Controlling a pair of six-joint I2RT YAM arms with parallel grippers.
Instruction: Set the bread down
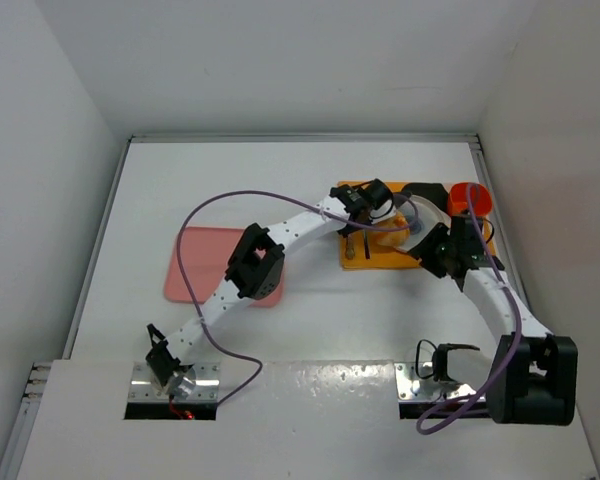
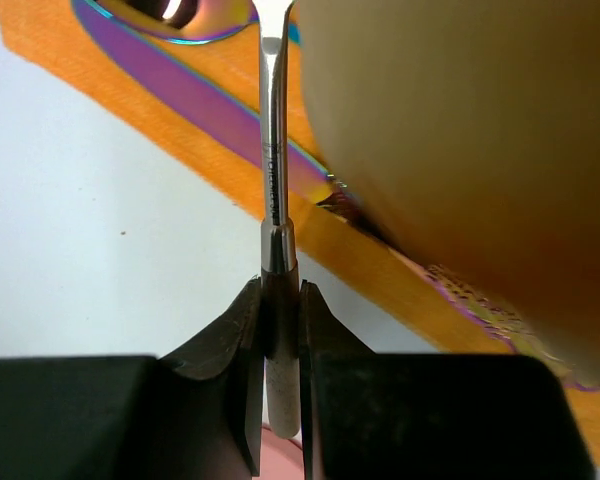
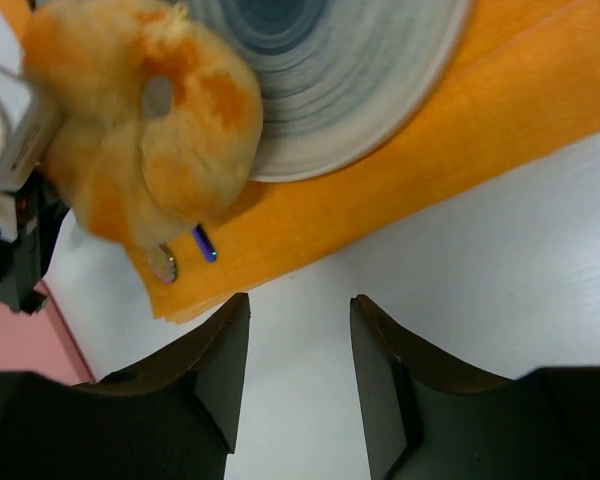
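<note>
The bread (image 3: 140, 130), a golden-yellow knot-like bun with browner patches, is over the near edge of the white plate (image 3: 330, 70) and the orange mat (image 3: 430, 150). In the left wrist view it is a big blurred golden mass (image 2: 460, 150) close on the right. My left gripper (image 2: 278, 290) is shut on the handle of a slim metal utensil (image 2: 272, 150) that runs up beside the bread; whether its tip is in the bread is hidden. In the top view this gripper (image 1: 370, 200) is over the mat and beside the bread. My right gripper (image 3: 298, 305) is open and empty above the white table, just off the mat's edge.
Iridescent purple cutlery (image 2: 180, 70) lies on the mat, its ends showing under the bread (image 3: 205, 243). A red cup (image 1: 470, 198) stands at the mat's far right. A pink tray (image 1: 220, 265) lies to the left, under the left arm. Walls enclose the table.
</note>
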